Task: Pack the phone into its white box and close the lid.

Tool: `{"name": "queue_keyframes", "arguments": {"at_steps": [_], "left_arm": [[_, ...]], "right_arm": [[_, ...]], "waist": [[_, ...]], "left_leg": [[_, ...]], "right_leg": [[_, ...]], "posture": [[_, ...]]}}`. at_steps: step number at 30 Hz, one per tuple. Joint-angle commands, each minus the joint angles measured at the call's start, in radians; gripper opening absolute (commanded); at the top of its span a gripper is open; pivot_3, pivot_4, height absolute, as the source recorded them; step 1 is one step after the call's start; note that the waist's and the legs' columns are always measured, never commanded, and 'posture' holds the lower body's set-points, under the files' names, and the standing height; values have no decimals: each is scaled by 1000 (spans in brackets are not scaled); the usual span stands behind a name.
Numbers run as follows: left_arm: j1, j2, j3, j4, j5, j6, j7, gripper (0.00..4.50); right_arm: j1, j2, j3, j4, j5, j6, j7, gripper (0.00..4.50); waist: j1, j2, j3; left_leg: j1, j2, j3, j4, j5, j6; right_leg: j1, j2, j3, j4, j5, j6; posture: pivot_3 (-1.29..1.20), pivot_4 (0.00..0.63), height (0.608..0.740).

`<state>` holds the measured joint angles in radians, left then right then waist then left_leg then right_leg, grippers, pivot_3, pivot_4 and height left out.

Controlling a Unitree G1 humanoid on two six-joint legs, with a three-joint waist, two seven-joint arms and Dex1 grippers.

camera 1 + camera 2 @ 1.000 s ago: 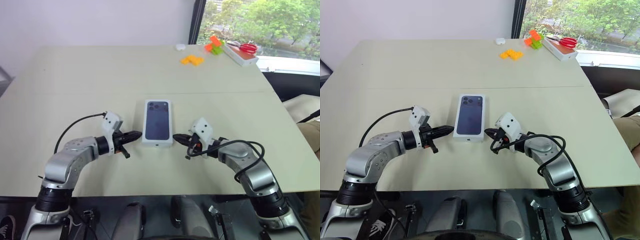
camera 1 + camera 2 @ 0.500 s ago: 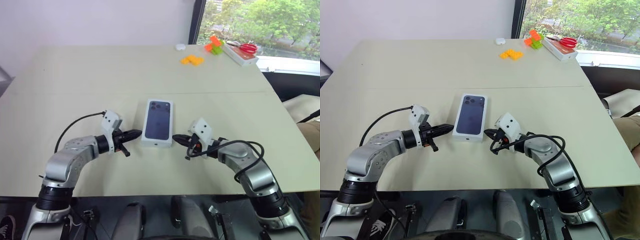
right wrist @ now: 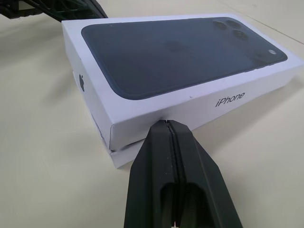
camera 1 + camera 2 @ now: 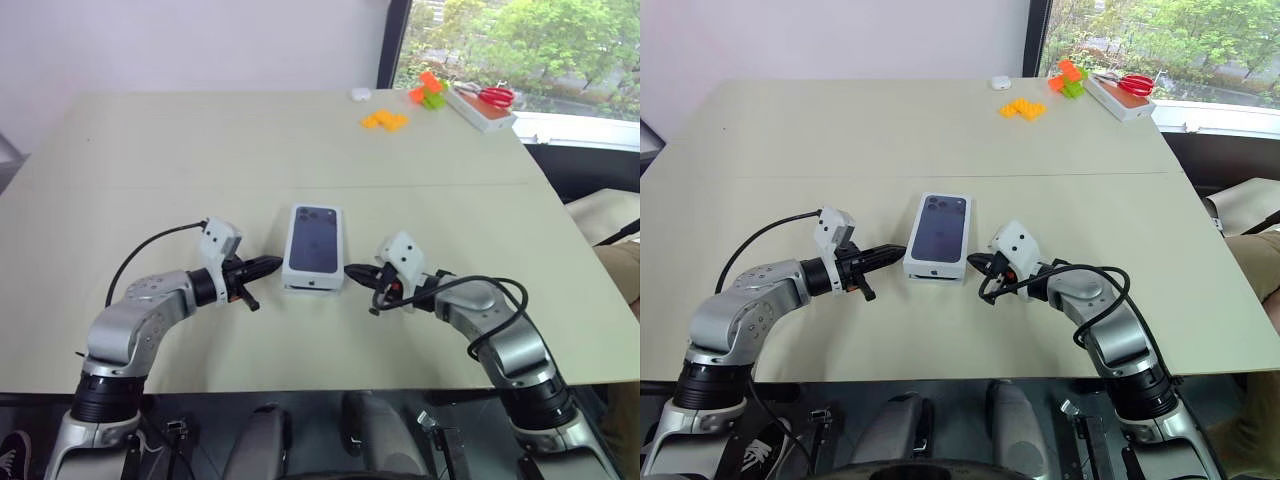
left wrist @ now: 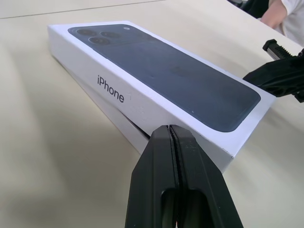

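The lid, white with a dark-blue phone picture on top, lies over the white box in the middle of the table. A thin strip of the box shows under the lid's edge. The phone is hidden. My left gripper is shut, its tip against the lid's left side near the front corner. My right gripper is shut too, its tip at the lid's right side near the front. The left wrist view has the left fingertips touching the lid's side wall, and the right wrist view has the right fingertips at the lid's lower edge.
Orange blocks, green and orange blocks, a small white object and a white case with red scissors lie at the far right. The table's front edge runs under my arms.
The closed box has stayed much as it was between the two gripper tips, still slightly skewed. Both hands have stayed in place and shut.
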<state>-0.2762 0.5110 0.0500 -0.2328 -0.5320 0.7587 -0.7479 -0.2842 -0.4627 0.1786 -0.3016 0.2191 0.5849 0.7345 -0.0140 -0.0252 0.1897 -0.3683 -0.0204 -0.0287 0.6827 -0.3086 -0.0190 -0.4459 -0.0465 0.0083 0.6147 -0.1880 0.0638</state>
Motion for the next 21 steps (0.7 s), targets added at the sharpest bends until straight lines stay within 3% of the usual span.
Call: {"name": "queue_keyframes", "arguments": {"at_steps": [1, 21], "left_arm": [[-3, 0, -18, -39, -25, -9, -26, 55], [29, 51, 33, 9, -20, -35, -32, 55]], "right_arm": [[-15, 0, 8, -56, 25, -7, 15, 0], [-18, -46, -13, 4, -2, -68, 28, 0]], "waist": [[0, 0, 0], [0, 0, 0]], "left_leg": [[0, 0, 0, 0, 0, 0], [0, 0, 0, 0, 0, 0]], "right_leg": [[0, 0, 0, 0, 0, 0], [0, 0, 0, 0, 0, 0]], "posture": [[0, 150, 740], [0, 150, 740]]}}
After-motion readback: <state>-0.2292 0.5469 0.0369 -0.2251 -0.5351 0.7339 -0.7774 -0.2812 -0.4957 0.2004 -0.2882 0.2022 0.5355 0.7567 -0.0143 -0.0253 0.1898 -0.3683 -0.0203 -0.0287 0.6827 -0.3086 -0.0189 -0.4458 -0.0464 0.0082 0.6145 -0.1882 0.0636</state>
